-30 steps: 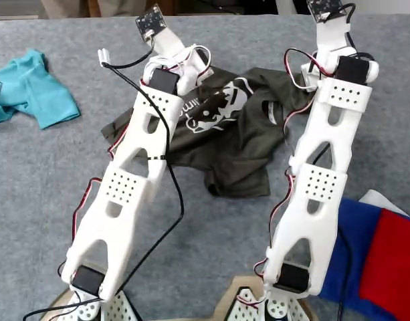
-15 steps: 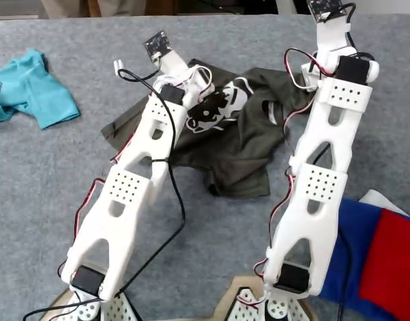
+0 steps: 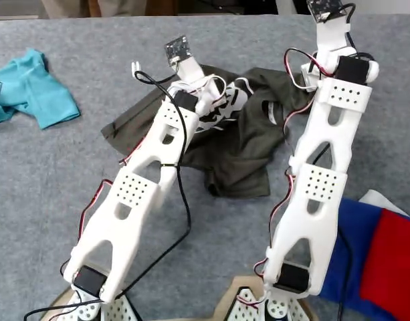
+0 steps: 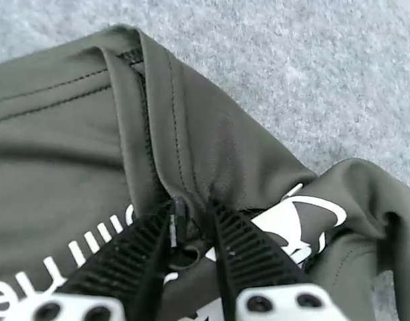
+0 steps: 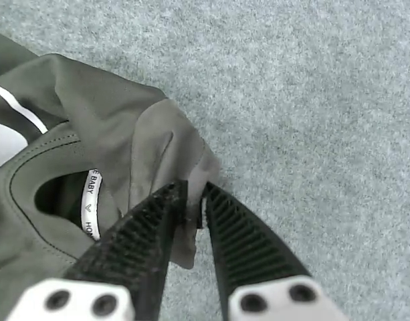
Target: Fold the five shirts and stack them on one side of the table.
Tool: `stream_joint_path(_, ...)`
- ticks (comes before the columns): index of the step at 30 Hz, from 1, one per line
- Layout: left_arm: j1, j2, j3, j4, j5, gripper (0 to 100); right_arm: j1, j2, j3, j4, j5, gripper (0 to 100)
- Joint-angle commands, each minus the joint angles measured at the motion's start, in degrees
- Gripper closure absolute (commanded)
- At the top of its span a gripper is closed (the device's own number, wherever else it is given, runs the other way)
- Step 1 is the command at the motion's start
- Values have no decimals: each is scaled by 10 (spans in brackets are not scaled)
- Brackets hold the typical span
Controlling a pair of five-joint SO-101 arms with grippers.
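Note:
A dark olive shirt (image 3: pixel 238 140) with a white print lies crumpled mid-table. My left gripper (image 4: pixel 193 224) is closing on a fold of the olive shirt (image 4: pixel 91 154) near its hem seam. In the high view the left arm (image 3: pixel 151 167) lies over the shirt's left half. My right gripper (image 5: pixel 193 200) is shut on the olive shirt (image 5: pixel 124 147) at a shoulder edge beside the neck label. The right arm (image 3: pixel 325 147) runs along the shirt's right side. A teal shirt (image 3: pixel 31 90) lies loose at the far left.
A blue garment (image 3: pixel 358 247) and a red garment (image 3: pixel 392 267) lie at the near right corner beside the right arm's base. Grey felt table (image 3: pixel 57 187) is bare to the left of the left arm.
The left arm has come down onto the olive shirt, shifting a little to the right. The right arm has stayed still.

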Motion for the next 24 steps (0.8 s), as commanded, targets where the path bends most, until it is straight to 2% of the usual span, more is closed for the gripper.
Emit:
stream_joint_path(1,4,-14,-4,-5,-6,941,10,-2,-21,-12,0,994)
stream_joint_path(3,3,-14,-4,-5,-6,981,10,-2,-21,-12,0,994)
stream_joint_path(11,-28,-28,-33,0,-6,981,10,-2,-21,-11,0,994)
stream_joint_path(19,-36,-65,-200,120,-6,981,10,-6,-22,-9,0,994)
stream_joint_path(24,-38,-67,-219,142,-4,981,10,-23,-22,4,0,994)
